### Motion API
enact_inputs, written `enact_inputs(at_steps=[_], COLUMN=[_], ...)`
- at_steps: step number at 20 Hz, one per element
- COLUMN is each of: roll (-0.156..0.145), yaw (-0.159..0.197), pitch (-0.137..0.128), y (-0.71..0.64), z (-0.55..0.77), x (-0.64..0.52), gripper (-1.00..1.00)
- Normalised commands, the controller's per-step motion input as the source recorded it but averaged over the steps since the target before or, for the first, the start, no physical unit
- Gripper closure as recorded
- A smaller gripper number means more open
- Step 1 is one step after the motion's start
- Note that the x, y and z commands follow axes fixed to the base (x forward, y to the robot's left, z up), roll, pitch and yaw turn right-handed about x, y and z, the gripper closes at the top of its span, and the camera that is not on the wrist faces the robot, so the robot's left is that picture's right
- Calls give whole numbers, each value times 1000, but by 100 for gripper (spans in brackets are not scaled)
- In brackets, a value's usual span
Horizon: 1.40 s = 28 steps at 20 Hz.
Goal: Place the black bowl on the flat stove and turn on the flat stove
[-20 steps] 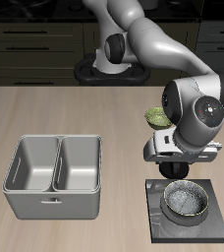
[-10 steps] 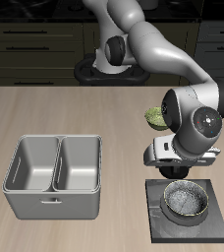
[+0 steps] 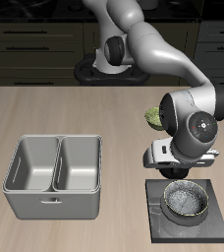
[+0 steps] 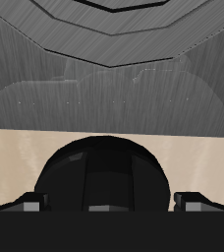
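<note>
The black bowl sits upright on the flat stove, a dark slab near the table's front edge. My gripper hangs low over the stove's back edge, just behind the bowl. In the wrist view the stove's round black knob lies between my two fingertips, which stand on either side of it with a small gap. The gripper is open. Beyond the knob I see the grey stove top and the rings of its round burner.
A grey double-compartment metal basin stands on the table beside the stove. A yellow-green bowl shows farther back, partly hidden behind my arm. Dark cabinets line the background.
My wrist has sunk a little toward the stove's back edge. The bowl and the stove have not moved.
</note>
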Motion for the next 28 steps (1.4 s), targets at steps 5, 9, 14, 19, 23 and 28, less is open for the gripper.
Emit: enact_inputs(at_steps=[5, 9, 14, 19, 23, 28], roll=[29, -6, 7, -11, 1, -4], yaw=[-33, -23, -5, -13, -165, -292], pitch=[4, -2, -5, -18, -14, -98], y=[-13, -79, -39, -116, -189, -214], z=[-88, 6, 29, 87, 170, 283], x=[-65, -26, -63, -10, 45, -99], gripper=[100, 100, 100, 100, 100, 100])
